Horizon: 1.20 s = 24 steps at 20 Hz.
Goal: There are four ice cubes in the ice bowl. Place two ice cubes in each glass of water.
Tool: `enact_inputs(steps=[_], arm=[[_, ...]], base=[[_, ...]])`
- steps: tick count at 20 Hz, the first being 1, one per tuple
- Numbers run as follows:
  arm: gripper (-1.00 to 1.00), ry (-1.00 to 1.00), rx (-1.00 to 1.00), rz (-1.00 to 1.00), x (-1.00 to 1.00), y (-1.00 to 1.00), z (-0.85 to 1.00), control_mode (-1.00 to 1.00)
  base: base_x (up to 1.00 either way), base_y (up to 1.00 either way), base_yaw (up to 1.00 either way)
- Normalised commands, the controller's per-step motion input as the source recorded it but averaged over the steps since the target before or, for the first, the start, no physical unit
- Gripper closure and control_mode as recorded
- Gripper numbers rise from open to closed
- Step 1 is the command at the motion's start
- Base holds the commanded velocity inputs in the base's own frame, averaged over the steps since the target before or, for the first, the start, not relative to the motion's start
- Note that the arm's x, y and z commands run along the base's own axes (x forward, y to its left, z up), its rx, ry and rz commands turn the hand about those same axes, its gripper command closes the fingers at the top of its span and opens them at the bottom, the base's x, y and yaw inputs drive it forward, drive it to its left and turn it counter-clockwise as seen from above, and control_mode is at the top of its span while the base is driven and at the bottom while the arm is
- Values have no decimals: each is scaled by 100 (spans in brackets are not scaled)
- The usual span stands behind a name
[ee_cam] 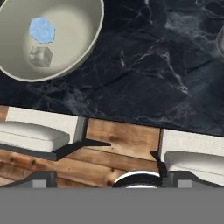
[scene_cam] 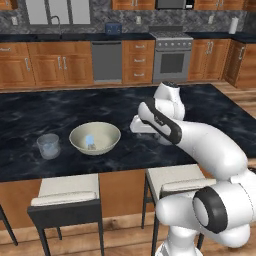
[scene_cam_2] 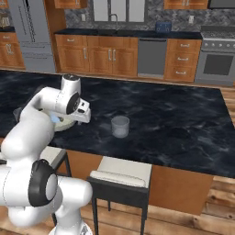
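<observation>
Listing from the left base view: one ice bowl (scene_cam: 95,138) on the dark counter (scene_cam: 60,110), near its front edge; one glass (scene_cam: 49,146) just left of the bowl, apart from it; a bluish ice cube (scene_cam: 89,140) inside. Wide bare counter behind the bowl. Two stools (scene_cam: 67,197) below the edge.

Right base view: one glass (scene_cam_2: 120,126) right of the bowl (scene_cam_2: 64,123), open counter between and beyond.

Hand view: gripper (ee_cam: 109,183) with jaws apart, holding nothing; bowl (ee_cam: 83,43) at the top left, two cubes visible, blue (ee_cam: 42,30) and grey-white (ee_cam: 41,56).
</observation>
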Motion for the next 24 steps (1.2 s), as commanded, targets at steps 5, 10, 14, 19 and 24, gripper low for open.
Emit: enact_inputs(steps=[5, 10, 14, 19, 24], arm=[[-100, 2, 0, 8, 20, 35, 0, -100], [-100, 4, 0, 3, 25, 43, 0, -100], [-100, 1, 0, 3, 24, 42, 0, -100], [-100, 1, 0, 4, 19, 34, 1, -100], [-100, 0, 0, 4, 23, 32, 1, -100]], base=[[0, 0, 0], [0, 0, 0], [0, 0, 0], [0, 0, 0], [0, 0, 0]])
